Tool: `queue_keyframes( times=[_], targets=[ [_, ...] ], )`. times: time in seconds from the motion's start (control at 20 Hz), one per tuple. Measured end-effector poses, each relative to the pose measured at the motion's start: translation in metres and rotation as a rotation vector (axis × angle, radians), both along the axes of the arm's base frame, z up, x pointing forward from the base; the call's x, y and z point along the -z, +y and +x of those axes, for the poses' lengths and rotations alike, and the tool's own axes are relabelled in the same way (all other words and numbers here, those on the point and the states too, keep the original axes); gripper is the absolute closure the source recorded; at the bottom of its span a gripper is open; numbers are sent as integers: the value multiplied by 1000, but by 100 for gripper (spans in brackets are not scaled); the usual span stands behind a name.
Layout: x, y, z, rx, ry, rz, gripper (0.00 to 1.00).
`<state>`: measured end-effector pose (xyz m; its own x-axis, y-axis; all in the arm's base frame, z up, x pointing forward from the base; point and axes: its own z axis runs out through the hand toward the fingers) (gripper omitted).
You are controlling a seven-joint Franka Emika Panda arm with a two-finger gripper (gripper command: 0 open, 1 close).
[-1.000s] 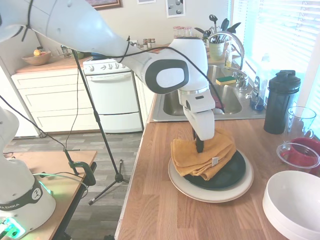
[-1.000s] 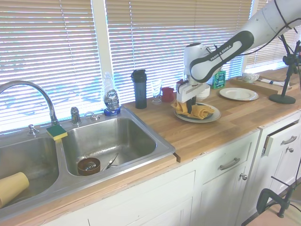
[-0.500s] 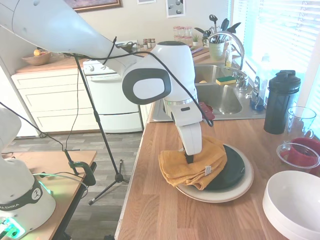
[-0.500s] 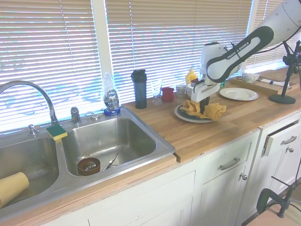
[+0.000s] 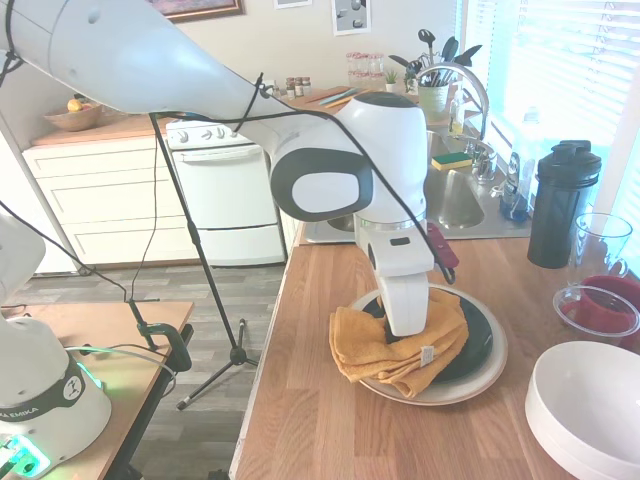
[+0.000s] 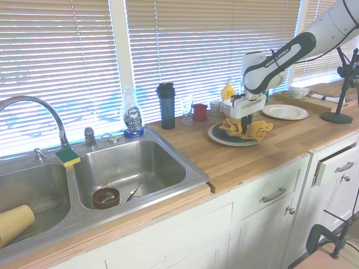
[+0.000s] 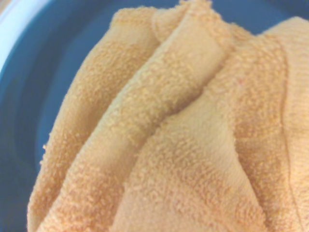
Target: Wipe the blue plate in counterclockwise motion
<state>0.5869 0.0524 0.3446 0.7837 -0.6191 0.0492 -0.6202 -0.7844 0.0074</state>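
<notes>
**Gripper on the towel over the blue plate**

You have the gripper (image 5: pixel 404 328) pointing down into a bunched mustard-yellow towel (image 5: pixel 395 347), and its fingers are down in the folds, clamped on the cloth. The towel covers the left part of the blue plate (image 5: pixel 474 345) in the first exterior view and hangs past its near-left rim. The blue plate sits on a larger cream plate (image 5: pixel 478 381) on the wooden countertop (image 5: pixel 320 420), with 1 white bowl (image 5: pixel 590 405) near.
</notes>
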Motion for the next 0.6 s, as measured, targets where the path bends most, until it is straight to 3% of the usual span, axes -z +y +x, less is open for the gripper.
queue_keyframes(
  times=[0.35,0.6],
  targets=[
    [-6,36,40,13,6,-21,100],
    [-10,72,41,-19,-7,-48,100]
  ],
)
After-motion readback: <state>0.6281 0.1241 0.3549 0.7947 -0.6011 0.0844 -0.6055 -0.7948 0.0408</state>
